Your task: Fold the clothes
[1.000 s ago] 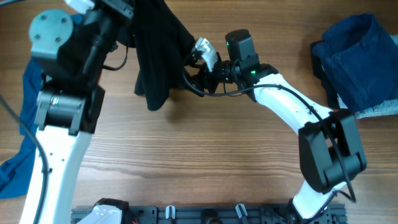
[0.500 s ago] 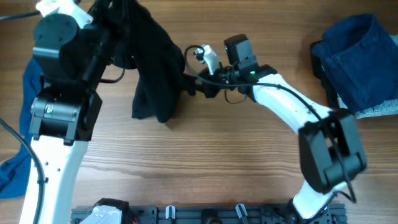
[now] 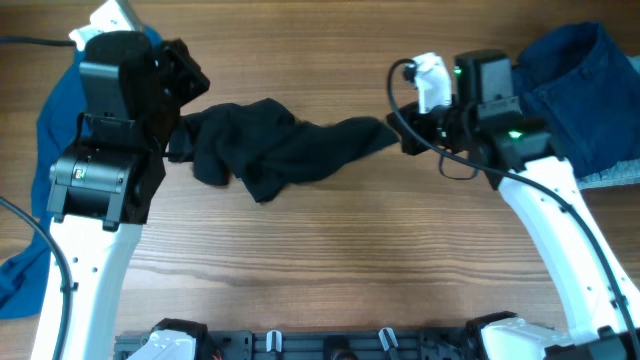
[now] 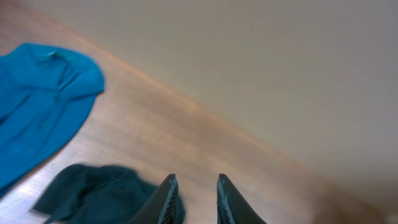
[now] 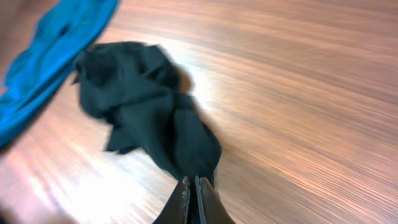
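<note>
Loosely bunched on the table (image 3: 350, 260), the black top (image 3: 280, 150) is pinched at 1 end by the closed right gripper (image 5: 191, 185); the slightly parted, empty left gripper (image 4: 195, 182) should seize the other and pull taut.

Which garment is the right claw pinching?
The black top, mid-table, its tip in the shut right claw. The bright blue shirt lies far left, the navy piece far right.
</note>
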### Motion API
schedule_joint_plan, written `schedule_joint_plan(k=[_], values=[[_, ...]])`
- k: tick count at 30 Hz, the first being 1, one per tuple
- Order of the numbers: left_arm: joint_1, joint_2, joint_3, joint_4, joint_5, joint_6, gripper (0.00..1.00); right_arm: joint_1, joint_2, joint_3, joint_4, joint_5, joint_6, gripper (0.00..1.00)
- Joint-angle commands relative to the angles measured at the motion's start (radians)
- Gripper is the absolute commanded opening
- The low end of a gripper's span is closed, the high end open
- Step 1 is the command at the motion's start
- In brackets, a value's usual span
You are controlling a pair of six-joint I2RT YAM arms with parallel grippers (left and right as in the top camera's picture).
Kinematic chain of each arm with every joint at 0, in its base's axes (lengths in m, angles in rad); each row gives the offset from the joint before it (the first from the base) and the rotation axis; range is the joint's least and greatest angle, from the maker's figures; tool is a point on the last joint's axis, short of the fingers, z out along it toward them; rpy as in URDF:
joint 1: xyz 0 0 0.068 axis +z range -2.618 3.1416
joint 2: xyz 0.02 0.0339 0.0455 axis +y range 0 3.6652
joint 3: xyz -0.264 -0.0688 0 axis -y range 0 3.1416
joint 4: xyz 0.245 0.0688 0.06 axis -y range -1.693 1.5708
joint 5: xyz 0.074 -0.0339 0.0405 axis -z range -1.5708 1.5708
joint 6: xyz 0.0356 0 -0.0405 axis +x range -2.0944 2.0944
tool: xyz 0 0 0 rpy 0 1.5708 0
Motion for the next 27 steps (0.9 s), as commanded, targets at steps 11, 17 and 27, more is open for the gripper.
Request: schedule_joint_plan(k=[11, 17, 27], values=[[-0.018, 0.212, 0.017, -0.445, 0.19, 0.2, 0.12, -0.026, 0.144, 0.0, 0.018, 0.093, -0.022, 0.04], [-0.085, 0.41, -0.016, -0.54, 0.194, 0.2, 0.2, -0.026, 0.149, 0.0, 0.015, 0.093, -0.023, 0.55], [-0.108, 0.561, -0.258, -0.185, 0.187, 0.166, 0.38, -0.026, 0.149, 0.0, 0.016, 0.094, -0.026, 0.68]])
